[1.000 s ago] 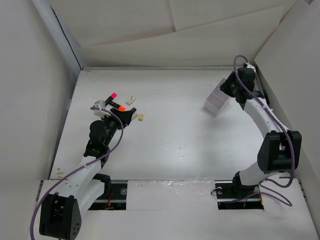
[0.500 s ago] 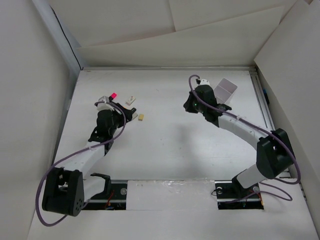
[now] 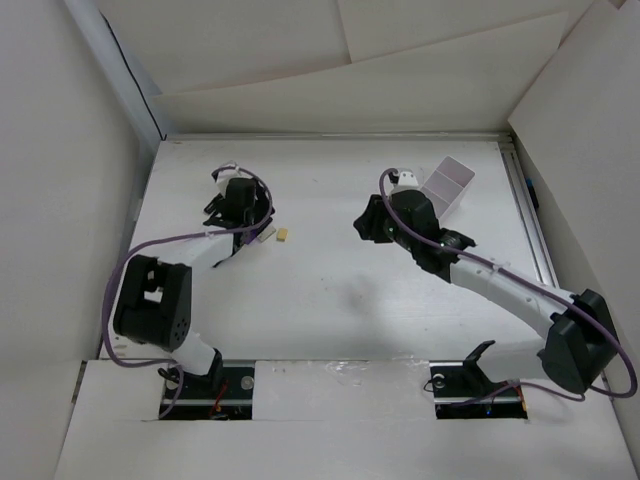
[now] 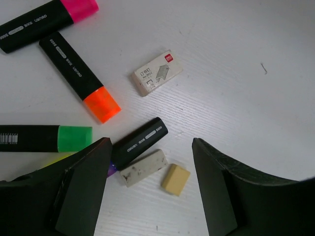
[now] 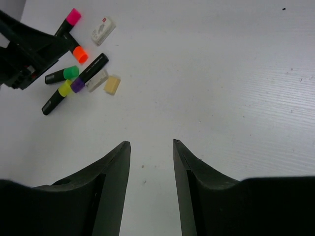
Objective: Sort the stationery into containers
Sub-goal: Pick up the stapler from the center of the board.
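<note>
1. Far left of the table [image 3: 330, 290]: left gripper [image 4: 150, 184] spread wide, holding nothing, poised over scattered stationery.
2. Beneath it, lying flat: pink highlighter [image 4: 44, 19], orange highlighter [image 4: 78, 76], green highlighter [image 4: 44, 138], purple-capped highlighter [image 4: 139, 142]. White print on the black barrels, too small to read.
3. Alongside: staple box [image 4: 157, 73] with red logo, text unreadable; white eraser [image 4: 141, 168] just beside the purple-capped barrel; tan eraser [image 4: 175, 179].
4. Far right: tray [image 3: 447, 185], well apart from the markers.
5. Left of the tray: right gripper [image 5: 150, 162], spread, empty.
</note>
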Robot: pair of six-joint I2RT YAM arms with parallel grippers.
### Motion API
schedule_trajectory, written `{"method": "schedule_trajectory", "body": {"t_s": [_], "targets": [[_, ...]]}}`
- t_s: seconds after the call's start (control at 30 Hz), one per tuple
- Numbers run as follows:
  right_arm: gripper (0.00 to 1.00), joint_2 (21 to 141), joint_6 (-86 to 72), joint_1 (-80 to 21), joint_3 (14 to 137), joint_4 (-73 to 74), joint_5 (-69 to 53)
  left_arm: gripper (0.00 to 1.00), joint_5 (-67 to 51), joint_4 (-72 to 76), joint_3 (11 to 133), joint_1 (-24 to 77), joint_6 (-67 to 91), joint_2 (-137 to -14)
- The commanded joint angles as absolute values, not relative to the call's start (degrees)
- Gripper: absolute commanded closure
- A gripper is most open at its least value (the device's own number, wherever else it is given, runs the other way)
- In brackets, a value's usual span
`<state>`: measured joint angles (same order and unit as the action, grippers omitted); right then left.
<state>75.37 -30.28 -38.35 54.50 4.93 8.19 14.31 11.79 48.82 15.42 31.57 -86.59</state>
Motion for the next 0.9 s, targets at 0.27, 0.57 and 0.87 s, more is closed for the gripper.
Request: {"method": "schedule_trajectory", "body": {"t_s": [0.27,0.57,0.87], "targets": [[0.53,70.1,-30.0,-39.0,50.6,0.4,7.9,0.34,22.7,4.3,62.4,16.6,23.5,-96.8],[0.53,65.7,-30.0,-38.5,48.3,0.4,8.6,0.33,18.0,-0.9,73.1,16.6,15.9,-108.6],[0.53,64.2,-30.0,-36.0,47.7,0.4,5.7,0.32,18.0,-5.8,81.5,16.6,10.5,-112.8]]}}
